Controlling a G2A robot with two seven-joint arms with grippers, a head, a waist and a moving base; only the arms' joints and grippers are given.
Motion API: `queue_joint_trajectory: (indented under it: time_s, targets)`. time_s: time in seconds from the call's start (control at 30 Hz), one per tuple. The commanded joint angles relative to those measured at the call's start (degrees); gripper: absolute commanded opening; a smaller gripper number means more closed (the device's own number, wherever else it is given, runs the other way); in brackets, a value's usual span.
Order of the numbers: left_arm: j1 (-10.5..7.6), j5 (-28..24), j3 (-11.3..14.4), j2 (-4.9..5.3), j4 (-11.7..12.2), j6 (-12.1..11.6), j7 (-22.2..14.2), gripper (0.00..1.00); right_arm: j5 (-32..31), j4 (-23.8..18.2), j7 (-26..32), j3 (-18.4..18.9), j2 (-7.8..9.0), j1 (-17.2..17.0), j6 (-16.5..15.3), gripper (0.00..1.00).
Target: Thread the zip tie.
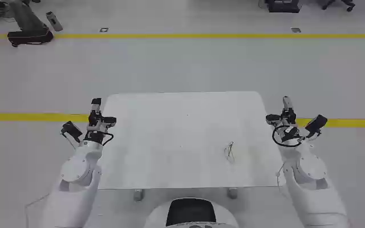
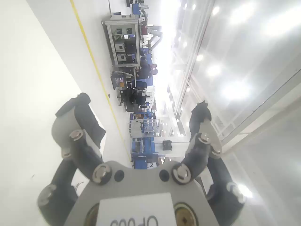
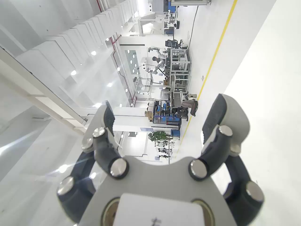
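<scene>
Top view gives us the white table [image 1: 182, 117] first, then our two grippers at its sides: the left gripper [image 1: 95, 105] just off the left edge and the right gripper [image 1: 287, 104] off the right edge. Our wrist views show the fingers of each spread wide apart. Smallest is the zip tie [image 1: 229, 151], a thin, dark, bent strand lying on the table's near right part, well apart from both grippers and nearer the right one.

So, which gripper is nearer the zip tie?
Right. The right gripper hangs past the table edge nearest the zip tie; the left gripper is past the opposite edge.
</scene>
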Motion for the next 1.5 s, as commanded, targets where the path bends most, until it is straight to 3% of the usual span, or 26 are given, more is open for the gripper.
queue_joint_trajectory:
  time_s: [0.0, 0.03, 0.07, 0.2, 0.3, 0.4, 0.77, 0.8, 0.93, 1.1, 1.13, 1.47]
  targets:
    - [0.0, 0.0, 0.0, 0.0, 0.0, 0.0, 0.0, 0.78, 0.0, 0.0, 0.0, 0.0, 0.0, 0.0, 0.0, 0.78]
    - [0.0, 0.0, 0.0, 0.0, 0.0, 0.0, 0.0, 1.0, 0.0, 0.0, 0.0, 0.0, 0.0, 0.0, 0.0, 0.78]
    - [0.0, 0.0, 0.0, 0.0, 0.0, 0.0, 0.0, 1.0, -1.3, -0.6, 0.6, 0.1, 0.09, 0.5, -0.3, 1.0]
    - [0.0, 0.0, 0.0, 0.0, 0.0, 0.0, 0.0, 1.0, -12.2, 1.6, 9.3, 0.3, 0.98, 4.6, -0.6, 1.0]
    - [0.0, 0.0, 0.0, 0.0, 0.0, 0.0, 0.0, 1.0, -19.0, 2.8, 14.9, 0.7, 1.58, 6.2, -2.9, 1.0]
    - [0.0, 0.0, 0.0, 0.0, 0.0, 0.0, 0.0, 1.0, -24.1, 3.6, 24.4, 1.1, 2.37, 6.8, -5.1, 1.0]
    - [0.0, 0.0, 0.0, 0.0, 0.0, 0.0, 0.0, 1.0, -26.2, 2.7, 25.5, 0.9, 2.52, 7.2, -6.0, 1.0]
    - [0.0, 0.0, 0.0, 0.0, 0.0, 0.0, 0.0, 1.0, -31.1, 2.3, 29.2, 0.7, 2.94, 8.0, -7.4, 1.0]
    - [0.0, 0.0, 0.0, 0.0, 0.0, 0.0, 0.0, 1.0, -40.5, 3.0, 39.7, 0.5, 4.04, 11.0, -10.6, 1.0]
    - [0.0, 0.0, 0.0, 0.0, 0.0, 0.0, 0.0, 1.0, -44.0, 3.4, 52.6, -1.0, 4.96, 12.5, -12.2, 1.0]
    - [0.0, 0.0, 0.0, 0.0, 0.0, 0.0, 0.0, 1.0, -44.8, 3.1, 56.9, -1.5, 5.28, 12.3, -13.7, 1.0]
    - [0.0, 0.0, 0.0, 0.0, 0.0, 0.0, 0.0, 1.0, -45.3, 2.8, 57.6, -1.6, 5.37, 12.3, -14.3, 1.0]
